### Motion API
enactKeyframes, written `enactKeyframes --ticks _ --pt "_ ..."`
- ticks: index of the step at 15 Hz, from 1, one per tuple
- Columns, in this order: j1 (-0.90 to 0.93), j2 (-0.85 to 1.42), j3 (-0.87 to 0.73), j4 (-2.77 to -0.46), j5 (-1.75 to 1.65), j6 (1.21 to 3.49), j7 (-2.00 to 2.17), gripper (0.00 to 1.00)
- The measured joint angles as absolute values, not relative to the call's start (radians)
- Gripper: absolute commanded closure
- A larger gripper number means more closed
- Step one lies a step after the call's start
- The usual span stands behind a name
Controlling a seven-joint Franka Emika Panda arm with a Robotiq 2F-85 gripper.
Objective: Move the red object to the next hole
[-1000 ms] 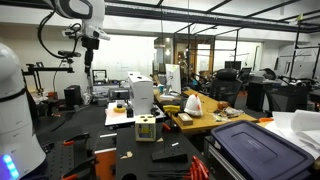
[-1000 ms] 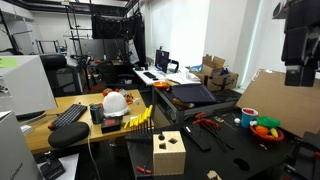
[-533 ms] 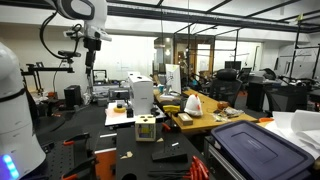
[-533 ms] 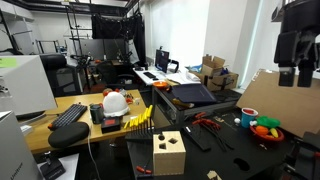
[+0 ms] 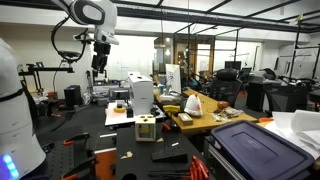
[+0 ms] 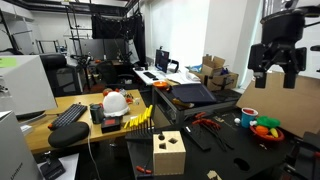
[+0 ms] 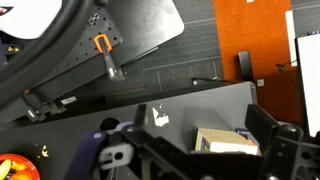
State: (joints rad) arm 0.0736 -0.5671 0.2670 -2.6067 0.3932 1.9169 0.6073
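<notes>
A small wooden box [image 6: 168, 152] with dark holes in its sides stands on the black table [image 6: 225, 155]; it also shows in an exterior view as the box [image 5: 147, 127]. The red object is too small to pick out in any view. My gripper [image 6: 275, 74] hangs open high in the air, well above and off to one side of the box, holding nothing. It also appears in an exterior view as the gripper [image 5: 99, 70]. In the wrist view the gripper [image 7: 200, 125] frames the box [image 7: 225, 142] far below between its dark fingers [image 7: 268, 128].
On the table lie hand tools [image 6: 205, 125], a red cup [image 6: 248, 117] and a bowl of fruit [image 6: 265, 128]. A white hard hat [image 6: 116, 102] and keyboard [image 6: 68, 114] sit on a wooden desk. A blue-lidded bin [image 5: 255, 145] stands near the table.
The arm has swung: the gripper has come further into an exterior view and turned, and has dropped a little. Its jaws stayed open.
</notes>
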Motion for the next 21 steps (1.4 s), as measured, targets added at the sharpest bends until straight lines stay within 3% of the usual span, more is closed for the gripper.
enactKeyframes --ticks 12,21 --pt "0.059 -0.271 0.301 -2.431 0.236 1.995 1.03 0.0" --pt "0.057 -0.175 0.175 -2.397 0.318 2.06 1.095 0.0"
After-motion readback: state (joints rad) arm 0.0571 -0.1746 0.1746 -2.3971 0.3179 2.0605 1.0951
